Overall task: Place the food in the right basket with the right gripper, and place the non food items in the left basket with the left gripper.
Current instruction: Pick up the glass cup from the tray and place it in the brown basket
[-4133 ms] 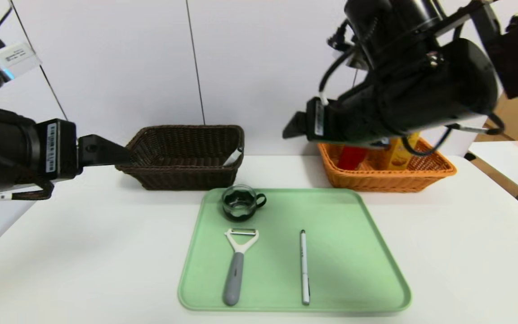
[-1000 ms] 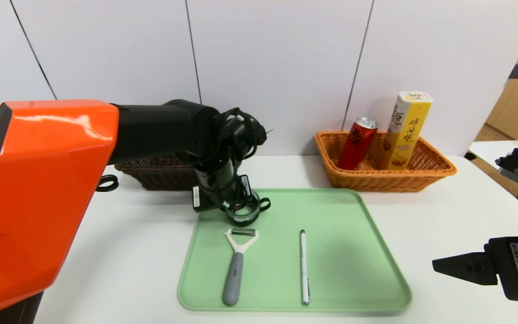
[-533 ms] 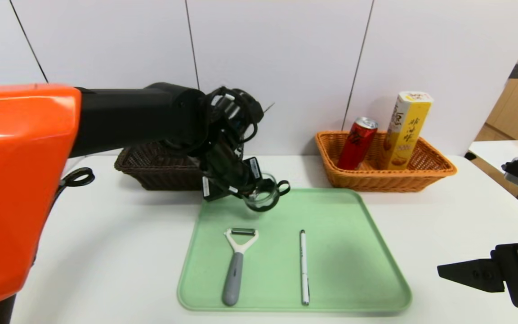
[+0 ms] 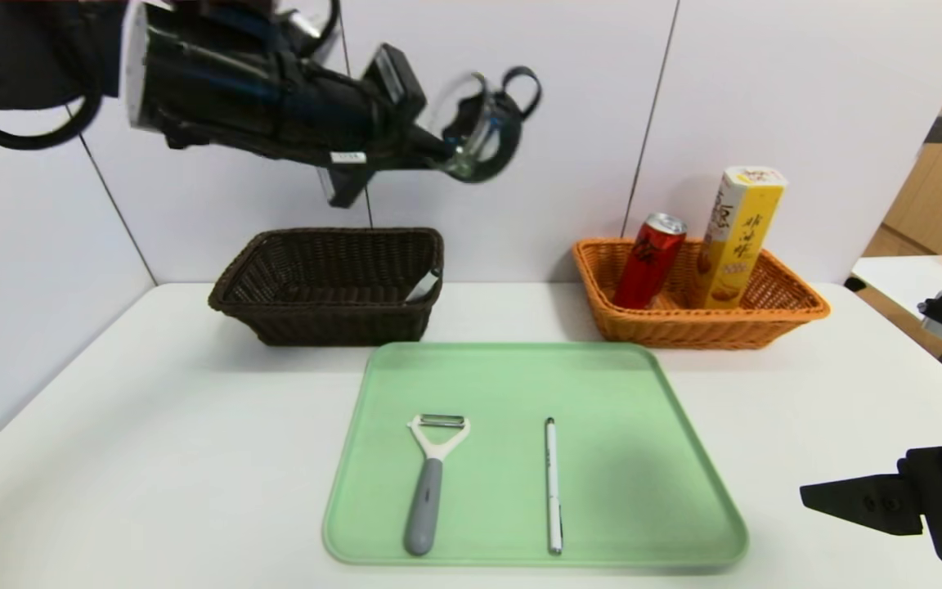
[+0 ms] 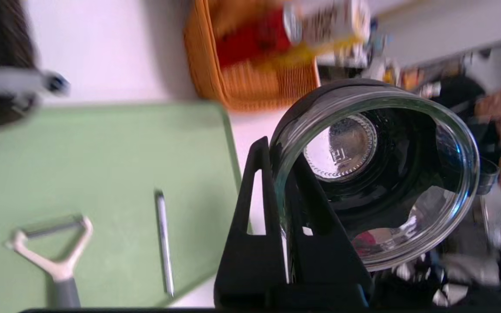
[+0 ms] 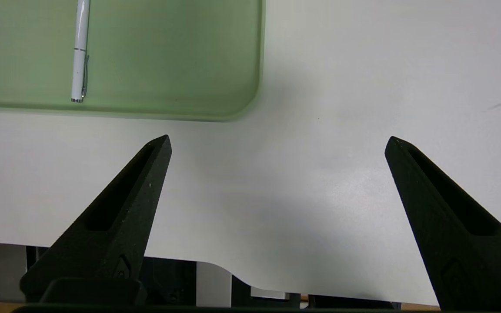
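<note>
My left gripper (image 4: 445,154) is shut on the rim of the dark glass cup (image 4: 483,123) and holds it high in the air, tilted, above and just right of the dark brown basket (image 4: 332,325). In the left wrist view the fingers (image 5: 259,182) pinch the cup's wall (image 5: 376,174). The marker (image 4: 423,286) leans inside the dark basket. The peeler (image 4: 432,483) and the pen (image 4: 553,487) lie on the green tray (image 4: 626,384). The red can (image 4: 649,260) and the yellow box (image 4: 739,233) stand in the orange basket (image 4: 700,331). My right gripper (image 6: 276,141) is open and empty, low at the table's right front.
The tray sits in the middle of the white table, with both baskets behind it against the wall. The table's front edge shows just under my right gripper in the right wrist view. A side table (image 4: 929,282) stands at the far right.
My left gripper has lifted the cup off the tray's back left corner, high up and tilted. My right arm left the orange basket earlier and now rests low at the right.
</note>
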Robot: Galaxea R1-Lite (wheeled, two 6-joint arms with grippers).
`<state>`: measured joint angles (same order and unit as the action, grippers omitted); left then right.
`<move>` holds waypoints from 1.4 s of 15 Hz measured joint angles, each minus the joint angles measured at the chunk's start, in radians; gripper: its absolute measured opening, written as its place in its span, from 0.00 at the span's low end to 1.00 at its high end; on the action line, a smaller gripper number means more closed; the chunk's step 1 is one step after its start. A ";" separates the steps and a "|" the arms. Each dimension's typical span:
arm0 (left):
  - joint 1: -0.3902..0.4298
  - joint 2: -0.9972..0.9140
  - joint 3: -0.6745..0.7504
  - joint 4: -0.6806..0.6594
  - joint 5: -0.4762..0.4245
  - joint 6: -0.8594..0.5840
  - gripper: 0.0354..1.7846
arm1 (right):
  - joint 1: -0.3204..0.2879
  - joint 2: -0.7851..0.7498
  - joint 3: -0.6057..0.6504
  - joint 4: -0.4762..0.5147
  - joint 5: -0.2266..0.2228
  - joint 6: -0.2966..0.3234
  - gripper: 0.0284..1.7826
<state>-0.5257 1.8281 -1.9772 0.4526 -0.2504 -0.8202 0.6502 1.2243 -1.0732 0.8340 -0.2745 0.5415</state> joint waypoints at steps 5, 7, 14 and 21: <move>0.264 -0.015 0.044 0.012 0.090 0.079 0.04 | 0.000 -0.003 0.005 -0.001 0.000 0.000 0.95; 0.334 0.026 0.052 0.109 0.125 0.201 0.04 | -0.001 -0.005 0.007 0.000 0.000 0.000 0.95; 0.403 0.205 0.030 0.096 0.336 0.460 0.04 | -0.002 -0.020 0.027 0.000 0.000 0.000 0.95; 0.405 0.304 0.021 0.055 0.391 0.513 0.19 | -0.001 -0.023 0.027 -0.001 0.000 -0.001 0.95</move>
<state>-0.1206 2.1321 -1.9566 0.5074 0.1404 -0.3072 0.6489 1.2011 -1.0462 0.8328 -0.2747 0.5406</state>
